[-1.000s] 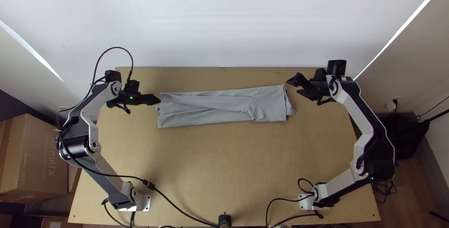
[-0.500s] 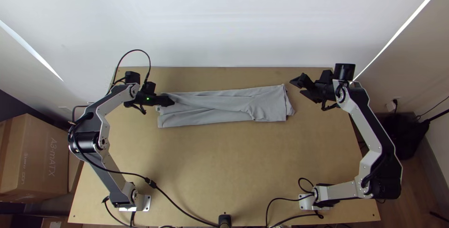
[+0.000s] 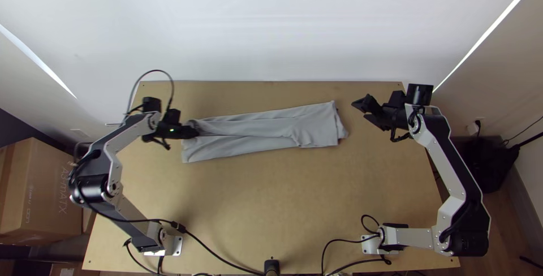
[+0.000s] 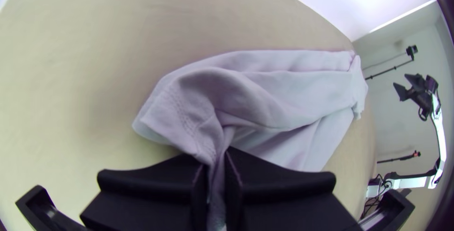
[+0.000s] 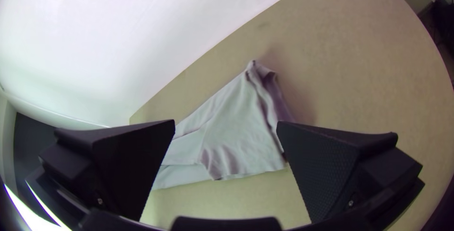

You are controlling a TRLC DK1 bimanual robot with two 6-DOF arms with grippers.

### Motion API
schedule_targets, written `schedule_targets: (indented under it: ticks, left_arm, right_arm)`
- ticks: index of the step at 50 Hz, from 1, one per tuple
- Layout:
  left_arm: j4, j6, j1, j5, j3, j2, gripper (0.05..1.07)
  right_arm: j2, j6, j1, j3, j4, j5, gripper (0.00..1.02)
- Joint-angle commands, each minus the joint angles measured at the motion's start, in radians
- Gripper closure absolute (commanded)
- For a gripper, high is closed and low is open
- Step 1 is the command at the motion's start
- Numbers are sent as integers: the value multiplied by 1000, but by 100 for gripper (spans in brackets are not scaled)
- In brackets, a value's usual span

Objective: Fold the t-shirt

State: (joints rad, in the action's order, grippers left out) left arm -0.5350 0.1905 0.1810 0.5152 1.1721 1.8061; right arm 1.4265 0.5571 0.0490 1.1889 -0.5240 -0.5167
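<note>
Nearest me, the left arm's base [image 3: 172, 245] and the right arm's base [image 3: 371, 245] stand on the table [image 3: 271, 197]. Farther up, I have the left claw [image 3: 195, 132] clamped on a bunched pinch of one end of the shirt [image 3: 317, 126], a long folded strip across the table (slightly rumpled, I admit). Beyond the other end, my right claw [image 3: 360, 110] hangs clear, fingers apart. Behind stands a white wall [image 3: 271, 27].
</note>
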Motion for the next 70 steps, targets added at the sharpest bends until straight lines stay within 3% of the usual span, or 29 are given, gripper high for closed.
schedule_targets:
  ticks: [1, 15, 21, 27, 41, 56, 70]
  left_arm:
    - [-85, 96, 140, 13, -31, -100, 105]
    - [-425, 434, 500, 57, 109, -171, 104]
    - [-573, 512, 569, 69, 201, -160, 105]
    - [-714, 512, 543, 89, 293, -156, 105]
    - [-770, 288, 193, 109, 466, -192, 105]
    - [-729, 36, -155, 91, 755, -11, 105]
    - [-671, -79, -377, 13, 890, 194, 105]
  right_arm:
    - [-34, 10, 5, -41, 5, -8, 3]
    - [-52, 10, -17, -84, 19, -9, 3]
    - [-52, 17, -37, -94, 19, -9, 3]
    - [-60, 21, -47, -103, 32, -9, 3]
    - [-83, 17, -41, -126, 35, -8, 3]
    - [-101, 7, -24, -158, 48, -8, 3]
    - [-113, 10, -23, -181, 64, -8, 3]
